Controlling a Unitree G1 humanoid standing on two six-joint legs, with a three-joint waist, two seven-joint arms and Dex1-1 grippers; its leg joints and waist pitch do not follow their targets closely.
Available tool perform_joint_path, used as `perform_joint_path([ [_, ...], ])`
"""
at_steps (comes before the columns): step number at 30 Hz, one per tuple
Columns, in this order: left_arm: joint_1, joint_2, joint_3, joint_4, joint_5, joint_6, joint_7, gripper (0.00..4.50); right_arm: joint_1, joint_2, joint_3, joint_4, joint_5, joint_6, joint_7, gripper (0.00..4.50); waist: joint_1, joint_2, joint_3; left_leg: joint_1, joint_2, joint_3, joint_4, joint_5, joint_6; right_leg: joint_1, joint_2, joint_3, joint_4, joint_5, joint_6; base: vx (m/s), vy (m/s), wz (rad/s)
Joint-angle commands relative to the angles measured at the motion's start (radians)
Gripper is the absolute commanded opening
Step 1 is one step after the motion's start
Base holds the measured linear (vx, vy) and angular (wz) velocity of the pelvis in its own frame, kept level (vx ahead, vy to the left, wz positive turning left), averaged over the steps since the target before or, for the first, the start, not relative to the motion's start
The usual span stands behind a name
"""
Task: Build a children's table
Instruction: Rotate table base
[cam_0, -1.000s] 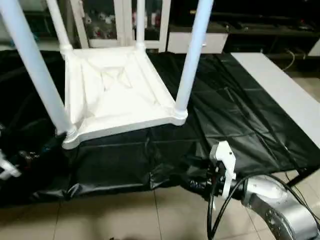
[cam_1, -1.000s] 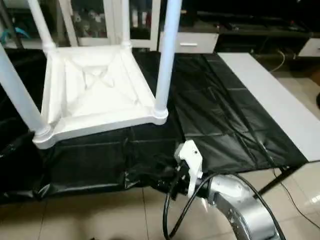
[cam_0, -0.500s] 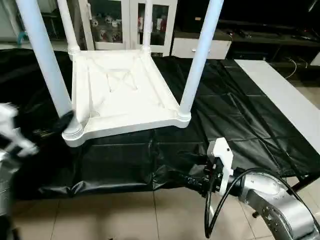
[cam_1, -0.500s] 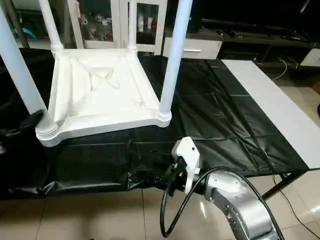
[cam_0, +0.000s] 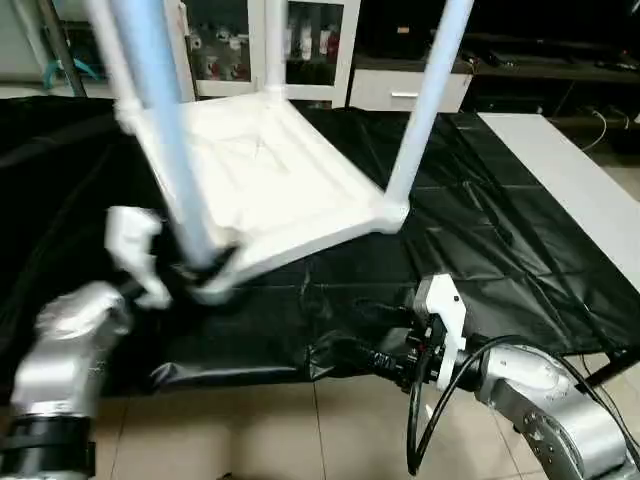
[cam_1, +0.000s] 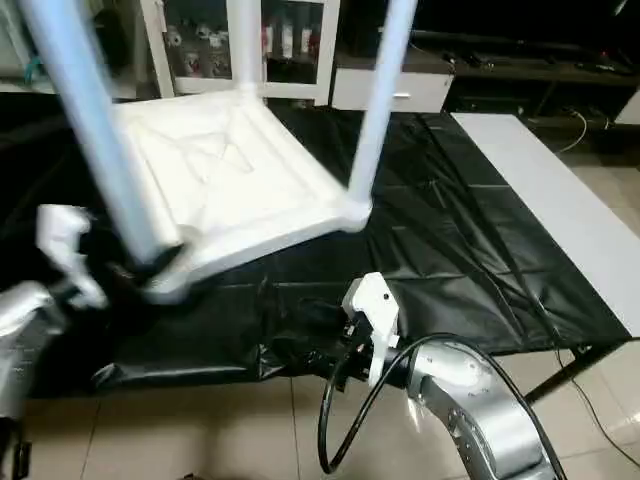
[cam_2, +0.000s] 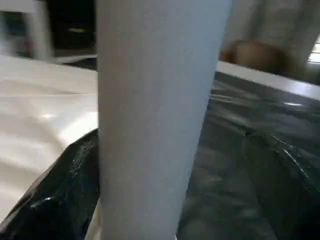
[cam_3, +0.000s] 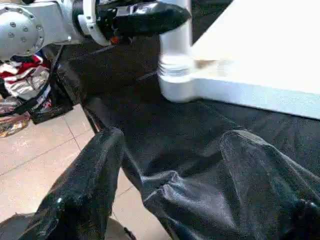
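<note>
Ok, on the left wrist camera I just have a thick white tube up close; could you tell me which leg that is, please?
Observer: It is the leg at the near left corner of the upside-down tabletop; the left gripper sits at its base.
Operator: Are the other legs in?
Observer: Yes, the other legs stand upright in their corner sockets too.
Operator: And the right gripper?
Observer: The right gripper is open and empty, low over the near edge of the black sheet.
</note>
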Motion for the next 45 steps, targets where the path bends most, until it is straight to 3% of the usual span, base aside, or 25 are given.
perform_joint_path([
  [1, -0.034, -0.038, -0.100, -0.019, 0.009, 0.035, -0.064, 4.47, -0.013, -0.012, -0.024, 0.001, -0.006, -0.010, -0.002, 3.35, -0.001, 0.022, -0.050, -0.003, 0.018, -0.001, -0.082, -0.258, -0.018, 0.042, -0.041, 0.041, -0.066, -0.180, -0.181, 0.000, 0.000, 0.00],
  [3, -0.083, -0.093, -0.151, 0.030, 0.046, 0.010, -0.072, 4.47, -0.016, -0.014, -0.026, 0.005, -0.005, -0.011, 0.000, 3.35, -0.001, 0.020, -0.051, -0.006, 0.018, -0.001, -0.081, -0.242, -0.015, 0.045, -0.043, 0.042, -0.065, -0.169, -0.179, 0.000, 0.000, 0.00],
  [5, -0.148, -0.173, -0.210, 0.106, 0.094, -0.025, -0.071, 4.47, -0.020, -0.016, -0.027, 0.009, -0.007, -0.013, 0.002, 3.35, 0.003, 0.024, -0.055, 0.004, 0.018, 0.004, -0.075, -0.230, -0.011, 0.038, -0.043, 0.043, -0.072, -0.167, -0.173, 0.000, 0.000, 0.00],
  [7, -0.220, -0.252, -0.258, 0.212, 0.151, -0.078, -0.036, 4.47, -0.022, -0.018, -0.029, 0.013, -0.015, -0.019, -0.003, 3.35, 0.004, 0.017, -0.057, -0.011, 0.016, 0.001, -0.073, -0.178, 0.001, 0.053, -0.044, 0.043, -0.062, -0.099, -0.181, 0.000, 0.000, 0.00],
  [8, -0.229, -0.261, -0.262, 0.227, 0.161, -0.088, -0.029, 4.47, -0.022, -0.019, -0.030, 0.013, -0.015, -0.020, -0.004, 3.35, 0.003, 0.020, -0.055, -0.016, 0.015, 0.001, -0.073, -0.170, 0.006, 0.053, -0.043, 0.042, -0.067, -0.103, -0.177, 0.000, 0.000, 0.00],
  [9, -0.297, -0.325, -0.278, 0.350, 0.233, -0.177, 0.049, 4.47, -0.017, -0.021, -0.038, 0.007, -0.016, -0.021, -0.011, 3.35, 0.005, 0.033, -0.061, -0.014, 0.014, 0.000, -0.067, -0.150, 0.009, 0.053, -0.045, 0.042, -0.065, -0.080, -0.177, 0.000, 0.000, 0.00],
  [11, -0.334, -0.342, -0.288, 0.412, 0.276, -0.222, 0.105, 4.47, -0.012, -0.022, -0.043, 0.000, -0.014, -0.019, -0.016, 3.35, 0.003, 0.033, -0.066, -0.020, 0.013, -0.005, -0.059, -0.101, 0.024, 0.062, -0.043, 0.039, -0.053, 0.030, -0.194, 0.000, 0.000, 0.00],
  [13, -0.357, -0.327, -0.312, 0.437, 0.306, -0.242, 0.125, 4.47, 0.001, -0.027, -0.049, -0.015, -0.012, -0.017, -0.022, 3.35, -0.004, 0.024, -0.065, -0.026, 0.009, -0.005, -0.060, -0.108, 0.035, 0.069, -0.045, 0.037, -0.057, -0.005, -0.181, 0.000, 0.000, 0.00],
  [15, -0.365, -0.315, -0.324, 0.445, 0.320, -0.249, 0.121, 4.47, 0.010, -0.029, -0.051, -0.023, -0.010, -0.017, -0.025, 3.35, -0.011, 0.029, -0.064, -0.024, 0.010, -0.003, -0.059, -0.124, 0.043, 0.065, -0.046, 0.038, -0.062, -0.051, -0.182, 0.000, 0.000, 0.00],
  [16, -0.370, -0.293, -0.337, 0.451, 0.334, -0.257, 0.102, 4.47, 0.024, -0.032, -0.056, -0.034, -0.009, -0.016, -0.030, 3.35, -0.011, 0.046, -0.063, -0.022, 0.010, -0.005, -0.060, -0.130, 0.042, 0.063, -0.046, 0.038, -0.064, -0.071, -0.182, 0.000, 0.000, 0.00],
  [19, -0.374, -0.269, -0.336, 0.471, 0.345, -0.276, 0.073, 4.47, 0.036, -0.033, -0.059, -0.045, -0.009, -0.014, -0.037, 3.35, -0.017, 0.047, -0.062, -0.017, 0.013, -0.002, -0.063, -0.171, 0.037, 0.057, -0.043, 0.037, -0.072, -0.144, -0.183, 0.000, 0.000, 0.00],
  [20, -0.361, -0.253, -0.310, 0.480, 0.319, -0.283, 0.016, 4.47, 0.046, -0.031, -0.059, -0.054, -0.011, -0.012, -0.049, 3.35, -0.016, 0.055, -0.060, -0.016, 0.013, -0.002, -0.063, -0.173, 0.036, 0.054, -0.043, 0.037, -0.073, -0.152, -0.189, 0.000, 0.000, 0.00],
  [24, -0.308, -0.237, -0.270, 0.411, 0.244, -0.258, -0.040, 4.47, 0.060, -0.027, -0.055, -0.068, -0.012, -0.010, -0.059, 3.35, -0.017, 0.055, -0.059, -0.020, 0.016, -0.001, -0.066, -0.177, 0.035, 0.054, -0.045, 0.037, -0.070, -0.141, -0.209, 0.000, 0.000, 0.00],
  [25, -0.250, -0.230, -0.232, 0.327, 0.190, -0.223, -0.031, 4.47, 0.069, -0.024, -0.052, -0.075, -0.011, -0.006, -0.063, 3.35, -0.016, 0.047, -0.060, -0.021, 0.018, -0.001, -0.065, -0.176, 0.038, 0.056, -0.047, 0.038, -0.066, -0.137, -0.214, 0.000, 0.000, 0.00],
  [28, -0.222, -0.226, -0.214, 0.286, 0.164, -0.206, -0.016, 4.47, 0.074, -0.022, -0.052, -0.078, -0.010, -0.005, -0.066, 3.35, -0.019, 0.055, -0.059, -0.020, 0.019, 0.000, -0.066, -0.189, 0.043, 0.050, -0.044, 0.036, -0.068, -0.153, -0.212, 0.000, 0.000, 0.00],
  [30, -0.168, -0.205, -0.187, 0.232, 0.154, -0.208, 0.025, 4.47, 0.061, -0.008, -0.047, -0.048, -0.044, -0.004, -0.107, 3.35, -0.019, 0.039, -0.055, -0.022, 0.020, 0.001, -0.069, -0.198, 0.042, 0.050, -0.047, 0.036, -0.072, -0.199, -0.193, 0.000, 0.000, 0.00],
  [32, -0.155, -0.197, -0.182, 0.224, 0.156, -0.221, 0.031, 4.47, 0.053, -0.001, -0.046, -0.032, -0.063, -0.007, -0.128, 3.35, -0.019, 0.048, -0.054, -0.018, 0.018, 0.002, -0.071, -0.210, 0.036, 0.044, -0.045, 0.037, -0.077, -0.248, -0.171, 0.000, 0.000, 0.00],
  [33, -0.155, -0.186, -0.173, 0.252, 0.186, -0.244, 0.056, 4.47, 0.030, 0.017, -0.052, 0.006, -0.093, -0.005, -0.178, 3.35, -0.021, 0.026, -0.052, -0.021, 0.017, 0.003, -0.072, -0.209, 0.037, 0.044, -0.045, 0.037, -0.081, -0.268, -0.156, 0.000, 0.000, 0.00],
  [34, -0.183, -0.179, -0.167, 0.320, 0.229, -0.293, 0.099, 4.47, -0.006, 0.046, -0.072, 0.064, -0.124, -0.006, -0.251, 3.35, -0.020, 0.020, -0.050, -0.023, 0.013, 0.002, -0.074, -0.206, 0.029, 0.041, -0.044, 0.035, -0.085, -0.313, -0.133, 0.000, 0.000, 0.00],
  [35, -0.221, -0.169, -0.179, 0.387, 0.278, -0.330, 0.126, 4.47, -0.043, 0.071, -0.093, 0.114, -0.143, 0.002, -0.315, 3.35, -0.022, 0.028, -0.052, -0.020, 0.010, 0.002, -0.073, -0.202, 0.022, 0.038, -0.044, 0.036, -0.083, -0.324, -0.126, 0.000, 0.000, 0.00],
  [38, -0.276, -0.149, -0.217, 0.462, 0.350, -0.357, 0.151, 4.47, -0.089, 0.095, -0.109, 0.172, -0.162, 0.008, -0.374, 3.35, -0.022, 0.034, -0.057, -0.011, 0.014, -0.003, -0.076, -0.192, -0.019, 0.037, -0.042, 0.036, -0.076, -0.239, -0.113, 0.000, 0.000, 0.00],
  [40, -0.296, -0.131, -0.257, 0.479, 0.391, -0.359, 0.137, 4.47, -0.099, 0.090, -0.098, 0.178, -0.168, 0.007, -0.365, 3.35, -0.018, 0.030, -0.056, -0.010, 0.014, -0.001, -0.075, -0.194, -0.017, 0.038, -0.043, 0.038, -0.073, -0.197, -0.125, 0.000, 0.000, 0.00],
  [41, -0.308, -0.115, -0.291, 0.482, 0.414, -0.346, 0.110, 4.47, -0.106, 0.085, -0.085, 0.181, -0.176, 0.003, -0.353, 3.35, -0.016, 0.040, -0.060, -0.008, 0.016, -0.001, -0.073, -0.181, -0.013, 0.038, -0.044, 0.038, -0.064, -0.145, -0.142, 0.000, 0.000, 0.00],
  [44, -0.340, -0.087, -0.358, 0.494, 0.470, -0.333, 0.066, 4.47, -0.112, 0.072, -0.058, 0.178, -0.194, -0.011, -0.322, 3.35, -0.014, 0.038, -0.066, -0.014, 0.013, 0.000, -0.066, -0.106, -0.004, 0.047, -0.041, 0.037, -0.050, -0.006, -0.172, 0.000, 0.000, 0.00],
  [45, -0.367, -0.071, -0.400, 0.514, 0.513, -0.333, 0.048, 4.47, -0.106, 0.059, -0.041, 0.167, -0.199, -0.019, -0.295, 3.35, -0.013, 0.045, -0.066, -0.015, 0.011, 0.000, -0.064, -0.087, -0.003, 0.049, -0.043, 0.037, -0.046, 0.032, -0.193, 0.000, 0.000, 0.00],
])
